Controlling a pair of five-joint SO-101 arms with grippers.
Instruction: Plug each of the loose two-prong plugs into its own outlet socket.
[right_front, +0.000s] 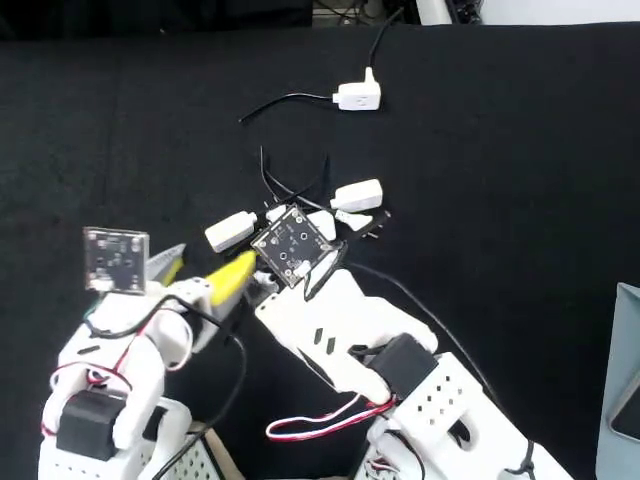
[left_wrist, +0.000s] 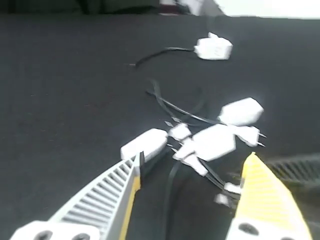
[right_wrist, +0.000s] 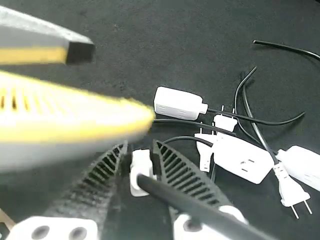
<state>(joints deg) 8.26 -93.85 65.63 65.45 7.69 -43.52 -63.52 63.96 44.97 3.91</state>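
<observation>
Black-covered table (right_front: 540, 220) spans the high view. The right arm (right_front: 350, 330) runs from lower centre-right to mid-frame. The left arm (right_front: 120, 350) occupies the lower left.

Left gripper (left_wrist: 195, 159): jaws spread wide, grey and yellow fingers holding nothing, set either side of the plug cluster in its wrist view.

Right gripper (right_wrist: 139, 145): black jaws closed, clamped on a small white plug (right_wrist: 140, 172) at lower centre of its wrist view.

A slotted outlet socket (right_wrist: 240, 159) lies right of centre there. An oblong socket block (right_wrist: 179, 103) lies at centre with its cord attached.

A lone outlet socket (right_front: 358, 97) sits at upper centre of the high view, well apart from the cluster.

A loose plug (right_wrist: 286, 182) lies at lower right of the right wrist view, prongs bare.
</observation>
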